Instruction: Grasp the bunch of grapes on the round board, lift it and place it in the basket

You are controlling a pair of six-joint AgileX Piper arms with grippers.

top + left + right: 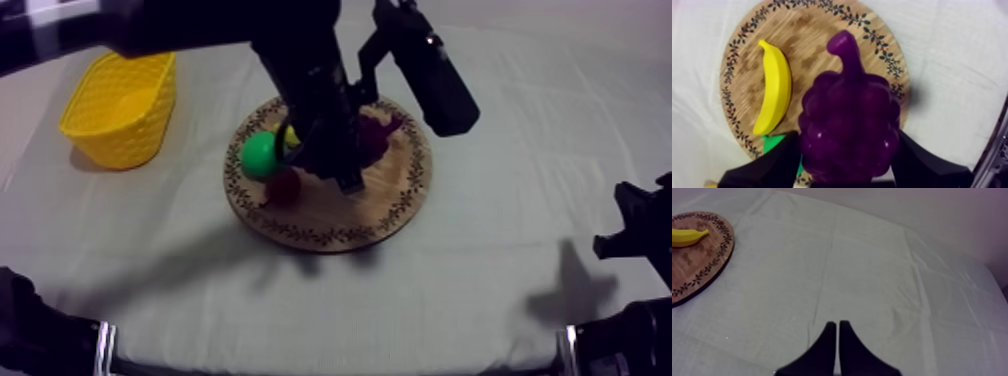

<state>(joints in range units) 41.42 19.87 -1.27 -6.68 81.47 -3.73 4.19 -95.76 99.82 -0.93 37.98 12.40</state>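
Top view: a grey-white cloth covers the worktop (480,280), creased and lying in dim light. The yellow basket (150,110) stands near the far left corner, well apart from the round wooden board (390,205), which has a leafy pattern around its rim. My left arm (310,80) comes in from the upper left and hangs over the board, hiding much of it. Beside the arm show a round green object (260,155), a small red fruit (283,185) just next to it, a sliver of the banana (288,135), and part of the purple bunch of grapes (378,135). My right arm (640,240) sits low at the right edge.

Left wrist view: the left gripper (847,137) is clamped on the bunch of grapes, one black finger at each side, stem pointing away. The bunch is over the board, lifted clear of the wood. The banana lies on the board beside it.

Right wrist view: the right gripper (837,324) is closed on nothing, its fingers forming a narrow wedge above bare cloth. The board's edge, with the banana, lies far off.
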